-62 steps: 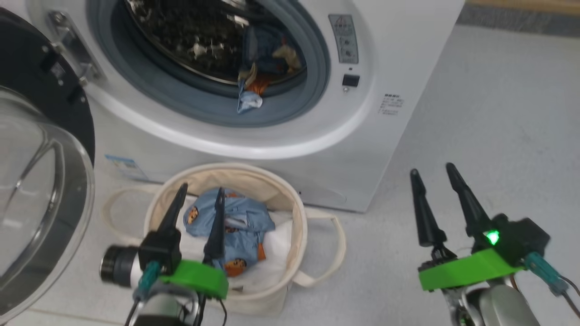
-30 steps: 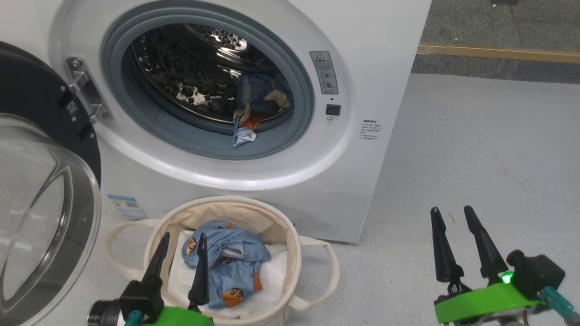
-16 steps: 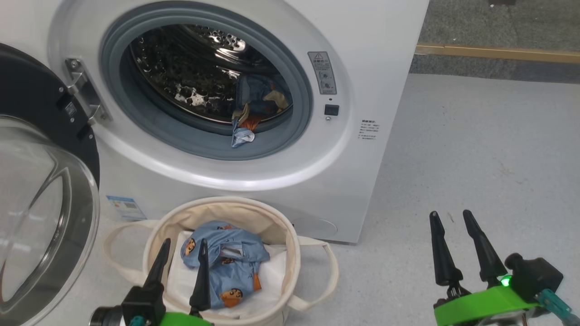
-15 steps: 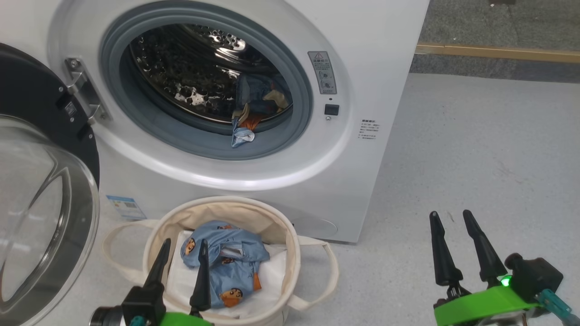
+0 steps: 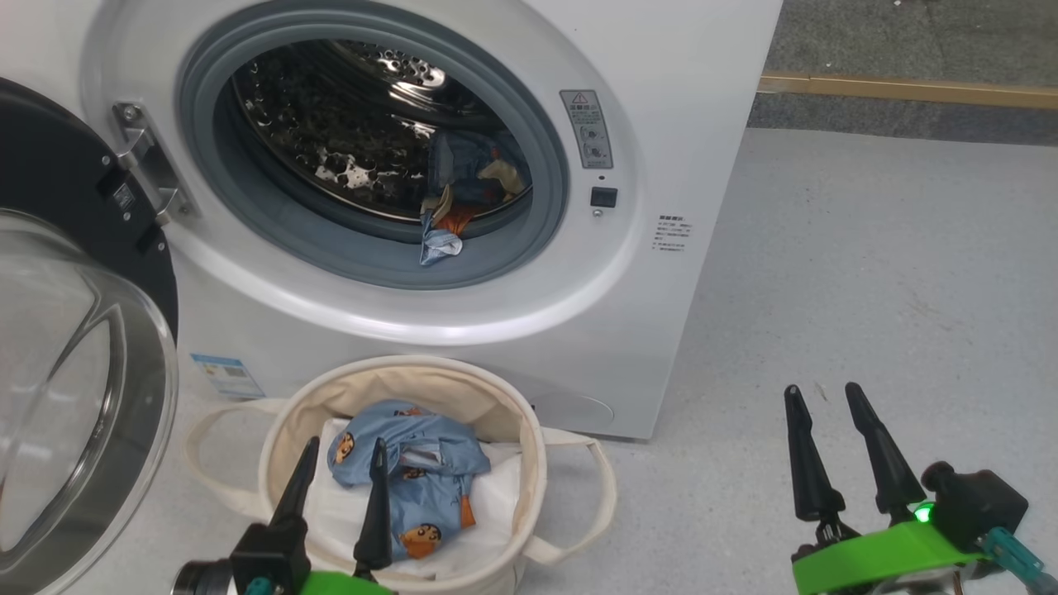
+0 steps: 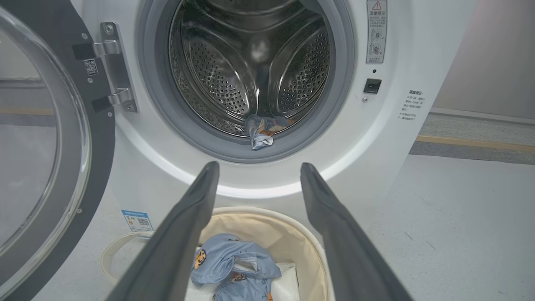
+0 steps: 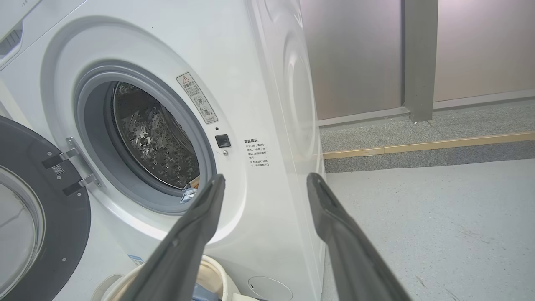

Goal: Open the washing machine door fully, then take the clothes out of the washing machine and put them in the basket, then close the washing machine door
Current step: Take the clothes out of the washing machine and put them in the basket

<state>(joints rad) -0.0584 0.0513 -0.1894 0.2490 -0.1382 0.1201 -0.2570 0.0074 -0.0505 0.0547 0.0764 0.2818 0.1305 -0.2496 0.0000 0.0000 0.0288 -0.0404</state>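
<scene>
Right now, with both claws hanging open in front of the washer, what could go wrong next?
1. A garment still lies in the drum, one corner draped over the grey gasket; shutting the door now would likely pinch it.
2. The open door bulges close beside the left gripper; a wide swing might knock it.
3. The basket is soft-sided, so a reaching arm could tip it.
</scene>
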